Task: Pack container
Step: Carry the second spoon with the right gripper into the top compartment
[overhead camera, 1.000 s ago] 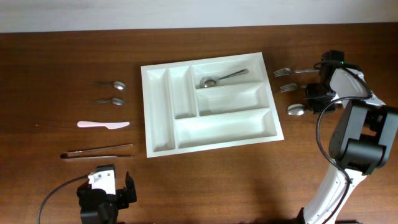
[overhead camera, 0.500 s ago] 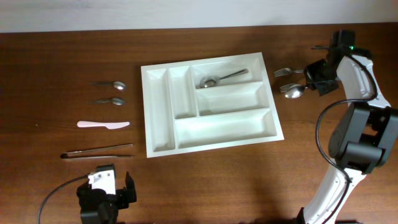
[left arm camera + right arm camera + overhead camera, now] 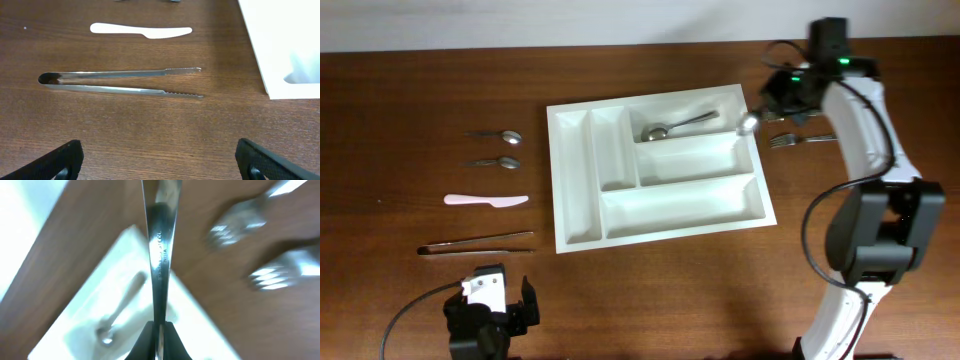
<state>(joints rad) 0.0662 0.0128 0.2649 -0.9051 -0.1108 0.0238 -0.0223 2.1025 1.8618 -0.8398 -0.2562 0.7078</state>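
Overhead: the container (image 3: 660,232), a white tray w/ 5 compartments, lies flat mid-bench (image 3: 400,280); 1 spoon (image 3: 675,125) lies in its top long compartment; the other 4 compartments look bare. The right tool (image 3: 775,103) hangs over the container's top-right corner, pinched tight on a 2nd spoon, the held spoon (image 3: 748,124), whose bowl sits above the right rim. A fork (image 3: 800,139) lies on the bench just right of the container, under the arm. Left of the container, well apart from it, in 1 column: 2 small spoons (image 3: 498,135) (image 3: 497,162), a pale knife (image 3: 486,200), metal tongs (image 3: 475,243). The left tool (image 3: 490,310) sits at the near edge, below the tongs.

Left wrist: the left tool (image 3: 160,165) has its fingers (image 3: 50,160) spread wide & holds nothing; tongs (image 3: 122,82) lie ahead on the wood, knife (image 3: 141,31) beyond them, container corner (image 3: 285,50) at right.

Right wrist: blurred; the right tool (image 3: 161,340) is clamped on the held spoon's handle (image 3: 161,255); container (image 3: 90,305) below w/ its spoon (image 3: 117,315); 2 forks (image 3: 240,222) (image 3: 280,272) on the wood at right.
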